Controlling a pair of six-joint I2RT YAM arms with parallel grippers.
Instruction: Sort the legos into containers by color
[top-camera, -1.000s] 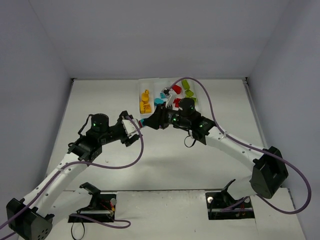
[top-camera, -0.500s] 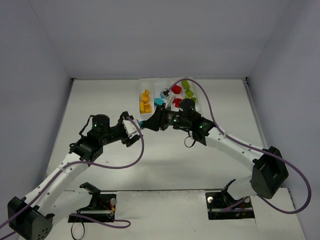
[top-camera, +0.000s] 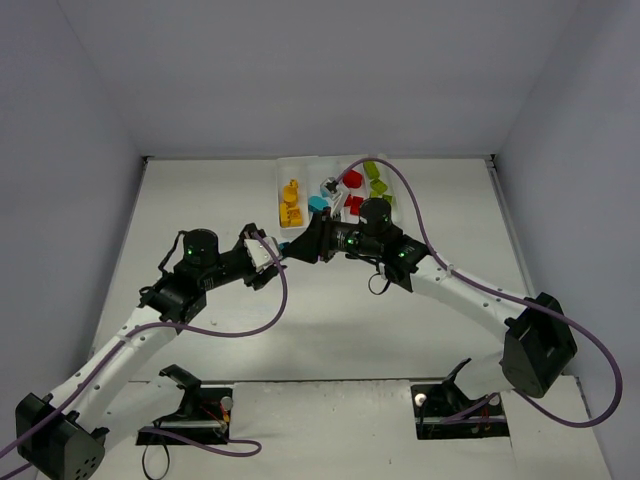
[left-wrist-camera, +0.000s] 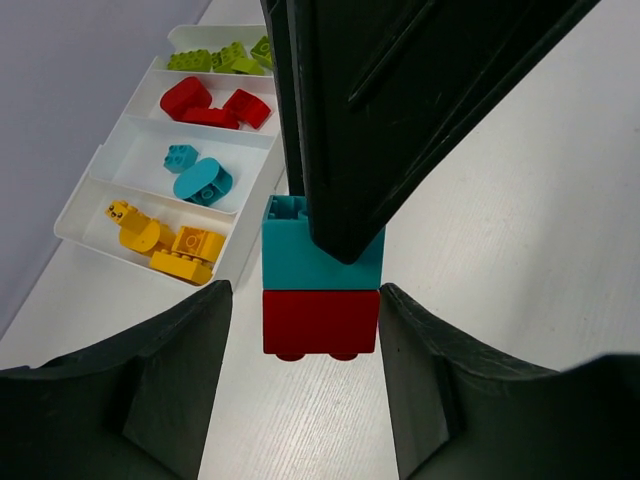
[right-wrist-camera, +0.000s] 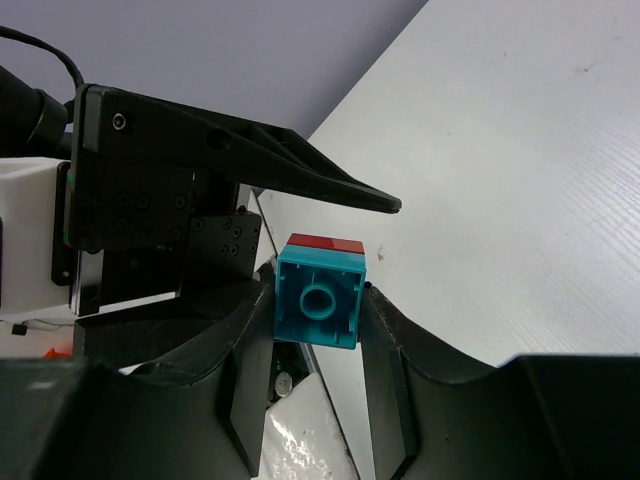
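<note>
- Top external view: the left gripper (top-camera: 270, 252) and the right gripper (top-camera: 294, 246) are seen tip to tip above the white table (top-camera: 200, 200), just in front of the tray (top-camera: 290, 163). A cyan brick (top-camera: 284, 245) is glimpsed between them. From left to right, the tray's compartments are filled with yellow bricks (top-camera: 291, 203), cyan pieces (top-camera: 318, 202), red bricks (top-camera: 351, 180) and green bricks (top-camera: 377, 186).
- Left wrist view: a two-brick stack is held above the table, with the cyan brick (left-wrist-camera: 290, 250) on the red brick (left-wrist-camera: 320, 320). The cyan brick is covered by a finger (left-wrist-camera: 400, 110) of the right gripper. The red brick is flanked by the left gripper's parted fingers (left-wrist-camera: 150, 380). A gap is seen on one side, and contact on the other cannot be told. The tray (left-wrist-camera: 100, 190) lies beyond, on the left.
- Right wrist view: the right gripper (right-wrist-camera: 318, 335) is clenched on the cyan brick (right-wrist-camera: 320, 300), whose hollow underside is turned to the camera. The red brick (right-wrist-camera: 326, 243) is attached at its far end. A finger (right-wrist-camera: 300, 175) of the left gripper is seen just above it.
</note>
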